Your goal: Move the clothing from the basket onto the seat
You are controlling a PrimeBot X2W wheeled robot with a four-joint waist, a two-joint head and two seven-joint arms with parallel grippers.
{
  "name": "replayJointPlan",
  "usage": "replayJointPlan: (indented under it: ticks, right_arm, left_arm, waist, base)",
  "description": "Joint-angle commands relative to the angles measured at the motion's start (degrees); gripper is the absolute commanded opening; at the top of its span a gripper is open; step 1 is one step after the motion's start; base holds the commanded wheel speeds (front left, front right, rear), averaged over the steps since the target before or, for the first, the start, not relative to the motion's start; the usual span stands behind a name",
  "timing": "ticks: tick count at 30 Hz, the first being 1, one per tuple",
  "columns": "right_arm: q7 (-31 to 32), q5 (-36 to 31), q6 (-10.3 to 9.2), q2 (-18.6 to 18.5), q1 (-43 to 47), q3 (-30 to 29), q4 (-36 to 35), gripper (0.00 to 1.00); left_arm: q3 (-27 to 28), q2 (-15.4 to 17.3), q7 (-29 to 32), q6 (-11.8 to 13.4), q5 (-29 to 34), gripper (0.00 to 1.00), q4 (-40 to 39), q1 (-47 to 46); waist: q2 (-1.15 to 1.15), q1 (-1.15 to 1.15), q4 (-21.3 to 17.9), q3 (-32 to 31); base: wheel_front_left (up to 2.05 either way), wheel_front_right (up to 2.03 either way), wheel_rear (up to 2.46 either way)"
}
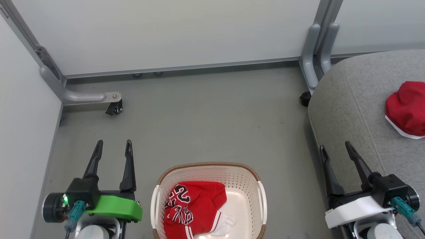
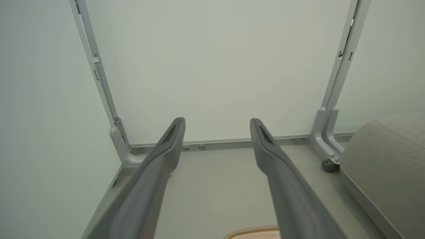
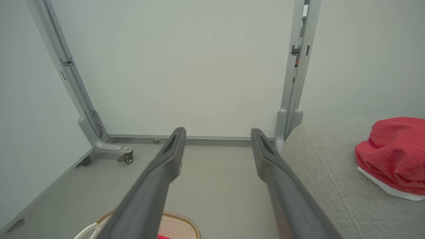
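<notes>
The cream basket [image 1: 262, 194] with its brown rim sits on the floor at the bottom centre of the head view, and its rim [image 2: 252, 229] [image 3: 181, 220] peeks into both wrist views. Inside lies the red jersey [image 1: 196, 207] with black-and-white lettering. The plain red piece [image 1: 406, 108] [image 3: 395, 154] with white trim rests on the grey seat [image 1: 355, 113] [image 2: 388, 166] [image 3: 325, 166] at the right. My left gripper [image 1: 114, 146] [image 2: 217, 122] stands open left of the basket, holding nothing. My right gripper [image 1: 334, 148] [image 3: 217, 132] stands open at the seat's left edge, also holding nothing.
Pale partition walls close the space at the back and left. Grey metal feet with castors stand at the back left [image 1: 114, 107] and beside the seat [image 1: 304, 98]. Grey floor [image 1: 212, 119] stretches between the basket and the back wall.
</notes>
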Motion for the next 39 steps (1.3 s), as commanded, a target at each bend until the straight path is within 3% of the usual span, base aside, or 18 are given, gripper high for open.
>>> replayJointPlan:
  ticks: [1,22,32,39]
  right_arm:
    - [-0.1,0.1,-0.06,-0.1,0.7,0.0,0.1,1.00]
    - [-0.1,-0.1,-0.06,-0.1,-1.3,0.3,-0.3,1.00]
    - [-0.1,-1.0,-0.06,-0.1,-6.3,2.7,-1.4,1.00]
    - [-0.1,-1.1,-0.06,-0.1,-12.3,4.3,-2.5,1.00]
  left_arm:
    - [0.3,0.0,0.0,-0.2,0.4,1.00,0.0,0.3]
    - [-0.7,-0.1,0.0,-0.7,0.8,1.00,0.0,-2.0]
    - [-6.2,0.2,0.0,-2.8,3.7,1.00,4.3,-8.4]
    - [-10.9,1.7,0.0,-3.5,5.2,1.00,11.8,-15.3]
  waist:
    - [0.59,0.00,0.0,0.0]
    - [0.59,0.00,-0.3,2.2]
    - [0.59,0.00,-3.6,8.1]
    - [0.59,0.00,-7.0,14.4]
  base:
    - [0.00,0.00,0.00]
    - [0.00,0.00,0.00]
    - [0.00,0.00,0.00]
    - [0.00,0.00,0.00]
